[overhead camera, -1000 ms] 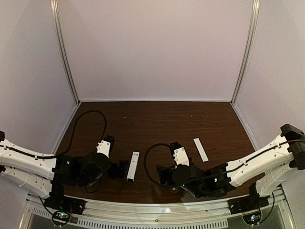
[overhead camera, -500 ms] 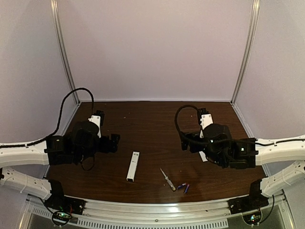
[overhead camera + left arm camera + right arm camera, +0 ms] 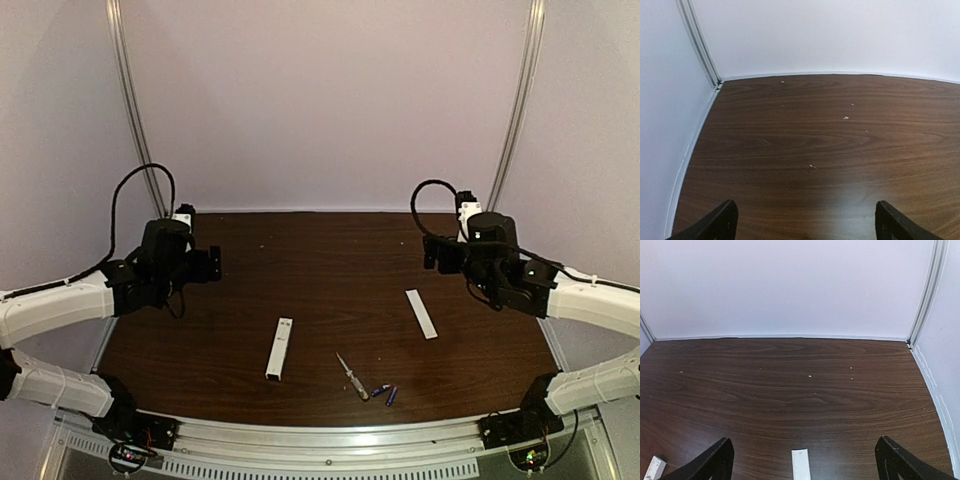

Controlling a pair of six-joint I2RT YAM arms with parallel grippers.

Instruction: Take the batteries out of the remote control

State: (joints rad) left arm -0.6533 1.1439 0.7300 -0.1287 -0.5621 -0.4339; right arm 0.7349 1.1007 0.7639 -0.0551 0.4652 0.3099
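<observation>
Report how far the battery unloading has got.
Done: both batteries lie on the table beside the screwdriver, apart from the remote; the cover lies further right. In hand: nothing; the left tool and right tool are open and empty. Left: nothing visible.

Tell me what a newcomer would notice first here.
The two batteries lie loose near the front edge of the table, beside the screwdriver and right of the remote. The cover strip lies apart, further right. The left gripper and right gripper hang open and empty at the far sides, away from everything.
</observation>
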